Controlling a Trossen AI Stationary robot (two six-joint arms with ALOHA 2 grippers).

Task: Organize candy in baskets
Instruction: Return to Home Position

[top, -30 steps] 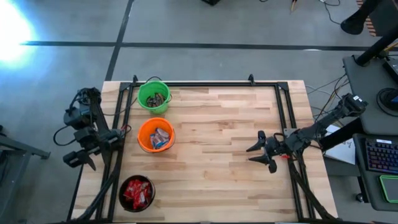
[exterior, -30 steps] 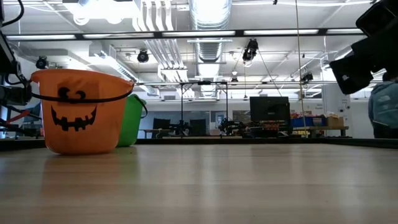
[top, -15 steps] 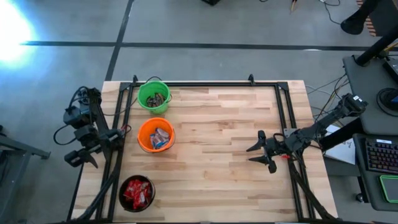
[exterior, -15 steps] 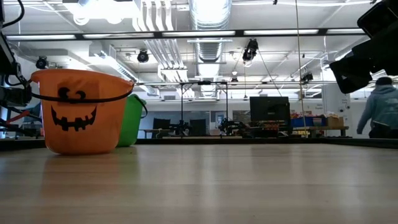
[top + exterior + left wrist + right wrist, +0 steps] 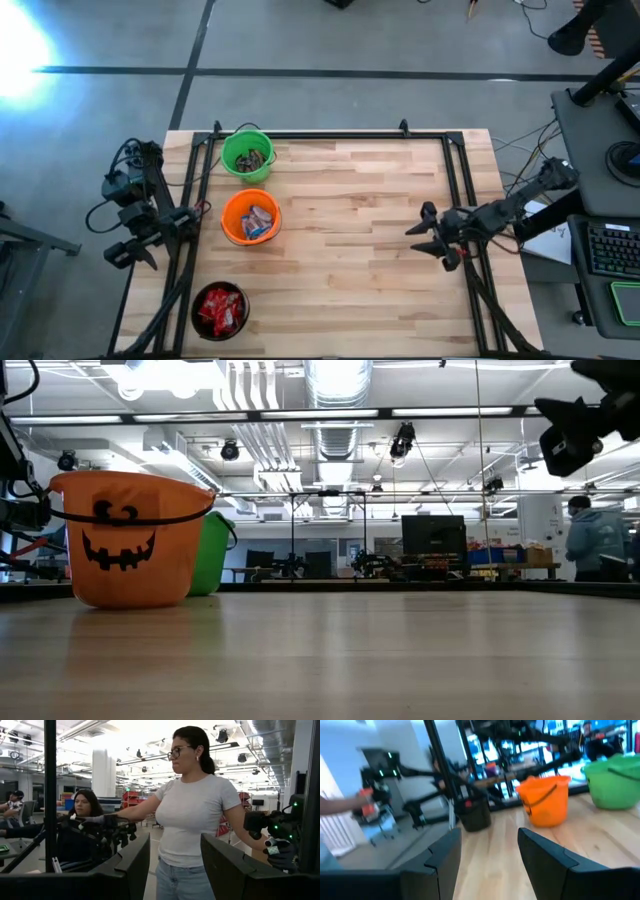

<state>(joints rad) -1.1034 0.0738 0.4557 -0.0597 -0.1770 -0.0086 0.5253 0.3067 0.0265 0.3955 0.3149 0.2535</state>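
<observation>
Three baskets stand along the table's left side. The green basket [image 5: 246, 154] at the far left holds dark brown candy [image 5: 251, 158]. The orange basket [image 5: 250, 217] holds blue-and-white candy [image 5: 258, 221]. The black basket [image 5: 219, 310] near the front holds red candy [image 5: 221, 311]. My right gripper [image 5: 427, 236] hangs open above the table's right part, pointing toward the baskets, with nothing between its fingers [image 5: 445, 860]. My left gripper [image 5: 131, 252] stands open beyond the table's left edge, with nothing in it [image 5: 175, 865].
A black frame [image 5: 330, 135] runs along the table's far edge and down both sides. The wooden tabletop [image 5: 340, 250] between the baskets and my right gripper is bare. People stand and sit beyond the table's front side. A desk with a keyboard [image 5: 610, 250] stands at the right.
My right gripper has drawn back a little toward the table's right edge and risen, tipping its fingers upward. It has stayed open. The baskets and candy have not moved.
</observation>
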